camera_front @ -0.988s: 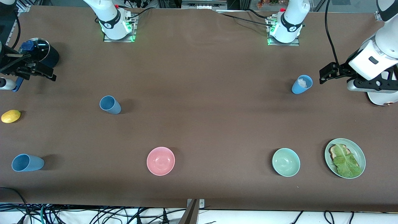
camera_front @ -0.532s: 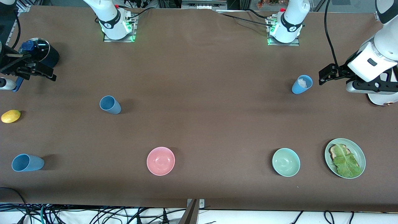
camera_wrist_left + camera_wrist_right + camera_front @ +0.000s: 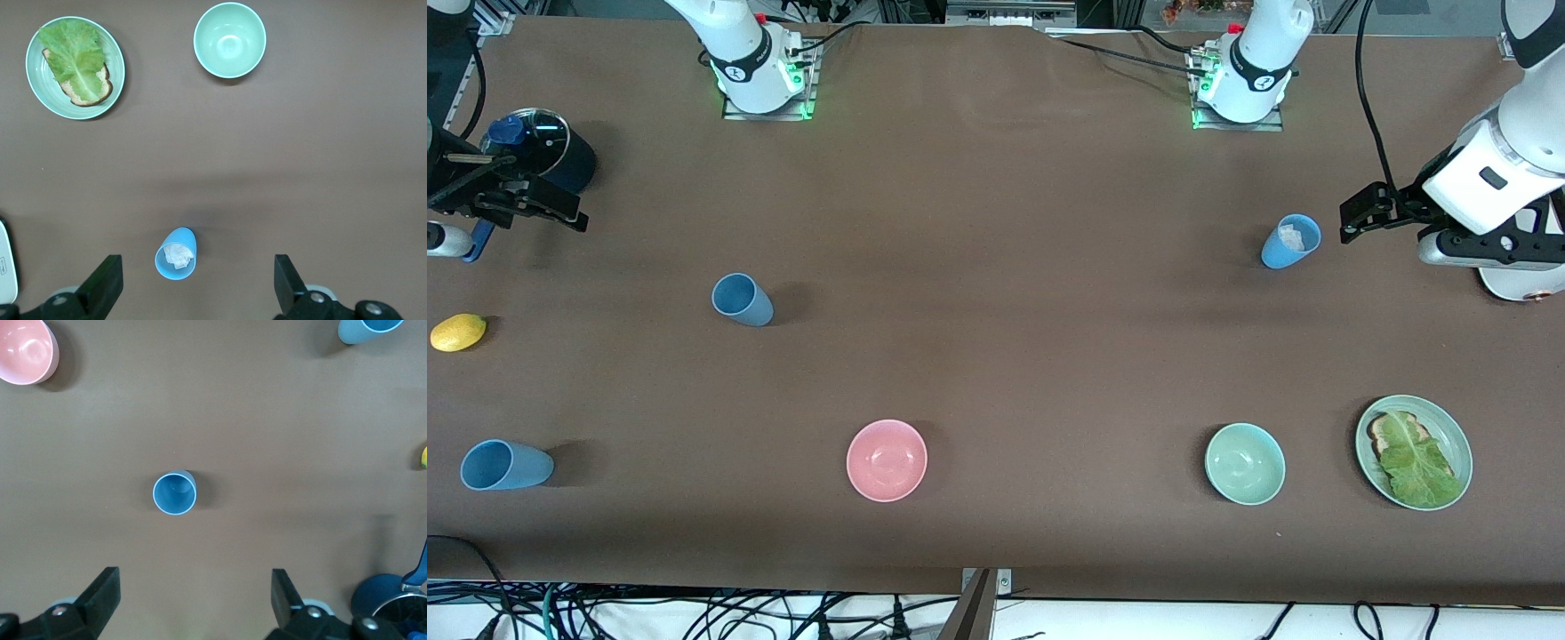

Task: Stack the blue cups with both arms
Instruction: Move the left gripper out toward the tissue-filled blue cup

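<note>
**Both grippers spread wide and empty, three blue cups apart on the brown table**

The left gripper (image 3: 1356, 213) hangs at the right edge of the front view, over the table just beside a light blue plastic tumbler (image 3: 1290, 241) that stands upright with a crumpled white scrap inside. Its jaws are spread wide with nothing between them; in the left wrist view the two black fingers (image 3: 107, 283) flank that tumbler (image 3: 177, 253) from above without touching it.

The right gripper (image 3: 543, 209) sits at the left edge of the front view, over the table beside a dark navy lidded saucepan (image 3: 543, 147). Its jaws also stand wide apart and hold nothing, as the right wrist view shows (image 3: 193, 603).

A duller blue plastic tumbler (image 3: 741, 300) stands upright in the left middle of the front view. A third blue tumbler (image 3: 503, 465) stands at the lower left.

Lower in the frame sit a pink bowl (image 3: 887, 460), a pale green bowl (image 3: 1245, 463) and a pale green plate (image 3: 1458, 440) with toast and a lettuce leaf. A yellow lemon (image 3: 458, 332) lies at the left edge.
</note>
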### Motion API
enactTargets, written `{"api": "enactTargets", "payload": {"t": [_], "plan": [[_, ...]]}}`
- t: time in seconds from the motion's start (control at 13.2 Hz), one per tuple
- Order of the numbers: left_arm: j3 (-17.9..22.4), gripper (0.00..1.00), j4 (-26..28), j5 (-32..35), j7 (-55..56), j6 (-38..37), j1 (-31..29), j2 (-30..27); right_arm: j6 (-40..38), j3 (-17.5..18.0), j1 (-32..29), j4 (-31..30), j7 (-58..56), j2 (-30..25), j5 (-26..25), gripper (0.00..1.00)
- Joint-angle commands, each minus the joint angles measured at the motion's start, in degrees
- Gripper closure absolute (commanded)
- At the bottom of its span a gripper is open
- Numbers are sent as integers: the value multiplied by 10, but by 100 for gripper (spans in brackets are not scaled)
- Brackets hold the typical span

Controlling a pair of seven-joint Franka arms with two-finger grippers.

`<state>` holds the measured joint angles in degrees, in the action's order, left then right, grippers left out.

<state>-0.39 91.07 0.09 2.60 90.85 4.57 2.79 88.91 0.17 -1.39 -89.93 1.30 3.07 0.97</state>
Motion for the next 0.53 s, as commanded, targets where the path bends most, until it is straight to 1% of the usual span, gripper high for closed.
{"api": "enactTargets", "payload": {"t": [0.0, 0.23, 0.46], "plan": [[0, 0, 1, 12, -30, 5, -10, -3, -3, 1, -1, -2, 1, -6, 3, 0], [-1, 0, 2, 12, -71, 16, -31, -6, -3, 1, -2, -3, 1, -6, 3, 0], [-2, 0, 12, 13, -73, 16, -34, -19, -3, 1, -1, -3, 1, -6, 3, 0]]}}
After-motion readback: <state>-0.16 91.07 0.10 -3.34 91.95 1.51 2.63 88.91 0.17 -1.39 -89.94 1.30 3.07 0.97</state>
